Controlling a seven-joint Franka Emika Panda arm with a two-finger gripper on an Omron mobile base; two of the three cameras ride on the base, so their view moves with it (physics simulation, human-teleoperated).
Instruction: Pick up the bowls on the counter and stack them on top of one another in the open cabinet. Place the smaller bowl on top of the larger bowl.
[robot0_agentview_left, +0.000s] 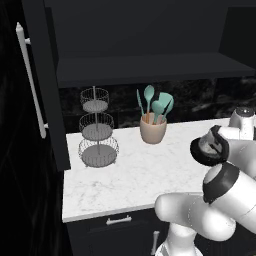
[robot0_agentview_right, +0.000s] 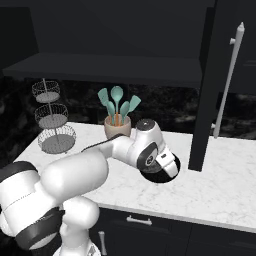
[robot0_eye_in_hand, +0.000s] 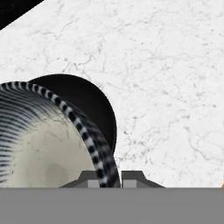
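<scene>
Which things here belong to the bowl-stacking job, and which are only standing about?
Job: round dark grey bowl with pale inside; white marble-look counter; black open wall cabinet; two-finger gripper.
Standing about: tan cup of teal utensils; three-tier wire basket stand.
</scene>
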